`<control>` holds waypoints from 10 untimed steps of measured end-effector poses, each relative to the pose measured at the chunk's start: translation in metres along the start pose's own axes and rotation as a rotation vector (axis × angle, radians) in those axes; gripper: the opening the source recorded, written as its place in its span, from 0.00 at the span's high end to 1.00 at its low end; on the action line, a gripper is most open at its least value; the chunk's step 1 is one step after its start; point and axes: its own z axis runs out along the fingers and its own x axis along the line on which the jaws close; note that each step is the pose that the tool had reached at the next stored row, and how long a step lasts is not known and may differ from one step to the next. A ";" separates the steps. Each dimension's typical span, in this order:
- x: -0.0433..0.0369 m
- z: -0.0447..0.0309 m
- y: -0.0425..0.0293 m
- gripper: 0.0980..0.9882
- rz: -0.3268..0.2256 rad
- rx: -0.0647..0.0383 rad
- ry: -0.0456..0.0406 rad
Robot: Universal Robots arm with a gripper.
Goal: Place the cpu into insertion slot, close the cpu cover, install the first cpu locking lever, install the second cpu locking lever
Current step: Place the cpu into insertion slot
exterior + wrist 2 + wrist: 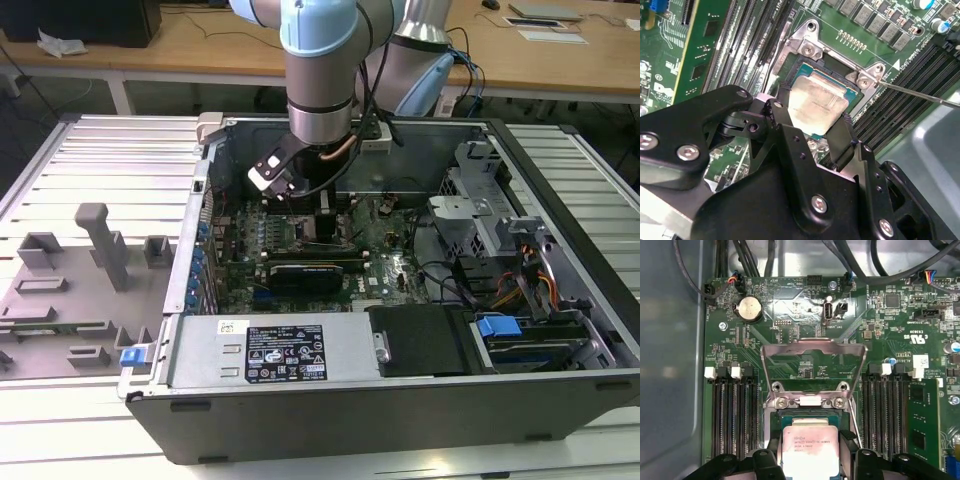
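Position: the cpu (817,105) sits over the insertion slot (791,75), silvery top up, green substrate edge showing along its far side. Whether it lies fully flat in the socket, I cannot tell from either wrist view.

Grip: the gripper (812,122) has its jaws closed onto two opposite edges of the cpu, with the black fingers (840,140) touching the chip on both sides.

Surroundings: the cpu cover (815,344) stands open, hinged up just beyond the socket, so it is not yet closed. A thin locking lever (920,93) runs out from the socket corner, unlatched. Memory slots (730,410) flank the socket on the motherboard (790,310). In the exterior view the arm (320,90) reaches down into the open computer case (400,420).

Risks, judged:
- Tilt. If one edge rides high, downward pressure could bend the socket contacts beneath; a chip that is not level is the likely cause.
- Offset or rotation. A cpu slightly out of square with the socket rim would not drop home, and a cover pressed down on it could crack the substrate.
- Release drag. Fingers touching both edges may lift or shift the chip if they open unevenly.
- Snagging. The fingers sit close to the socket walls and the lever, and a sideways move could catch either one.
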 end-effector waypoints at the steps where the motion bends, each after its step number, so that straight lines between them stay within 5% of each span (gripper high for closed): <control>1: 0.0000 0.0005 0.0000 0.50 0.000 0.000 0.0000; 10: -0.0003 0.0019 -0.0003 0.50 0.000 0.000 -0.0003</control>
